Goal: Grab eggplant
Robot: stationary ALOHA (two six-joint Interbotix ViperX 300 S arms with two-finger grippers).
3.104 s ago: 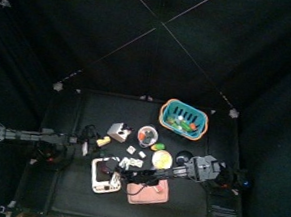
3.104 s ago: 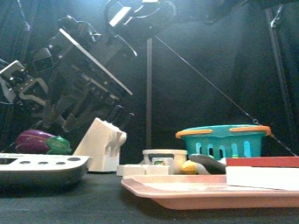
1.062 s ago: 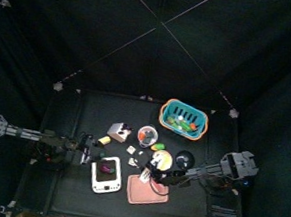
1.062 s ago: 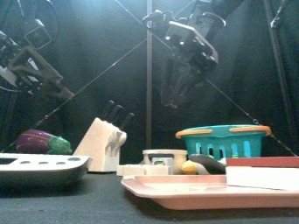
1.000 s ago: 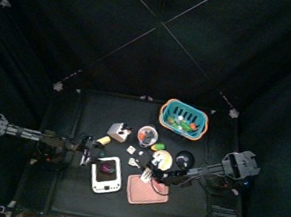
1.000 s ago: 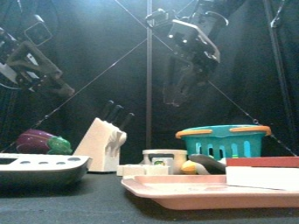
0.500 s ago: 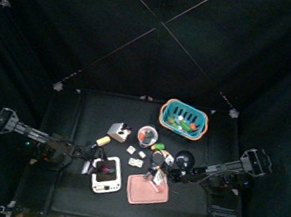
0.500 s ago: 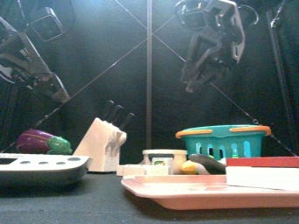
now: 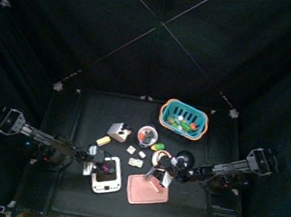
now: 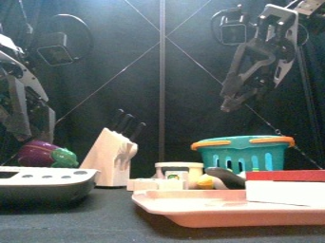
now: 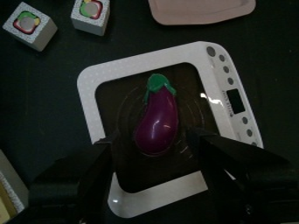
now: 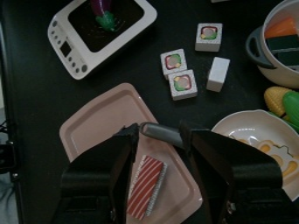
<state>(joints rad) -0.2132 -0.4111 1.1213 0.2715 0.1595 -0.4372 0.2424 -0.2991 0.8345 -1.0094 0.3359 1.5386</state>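
**One eggplant lying on the scale**

One purple eggplant (image 11: 156, 124) is seen. It is lying flat on the dark plate of one white kitchen scale (image 11: 100, 108), at the near left of the table (image 9: 81, 107). Its long side runs across the scale, from left to right. The green stem is at one end and the round purple end is at the other. In the top view the stem end cannot be told, because the eggplant is too small there.

Two grippers are seen. The left gripper (image 11: 152, 166) is hung right above the eggplant, with its jaws spread wide, one on each side of it. Nothing is held in it. The right gripper (image 12: 160, 162) is held over one pink tray (image 12: 98, 118) at the near middle. Its jaws are apart and nothing is gripped.

One red and white block (image 12: 149, 183) is lying on the tray. Three small picture cubes (image 12: 180, 81) and one plain white block (image 12: 219, 73) are counted beside the tray. One teal basket (image 10: 242, 152) is standing at the far right. One knife block (image 10: 109, 156) is standing left of the middle.
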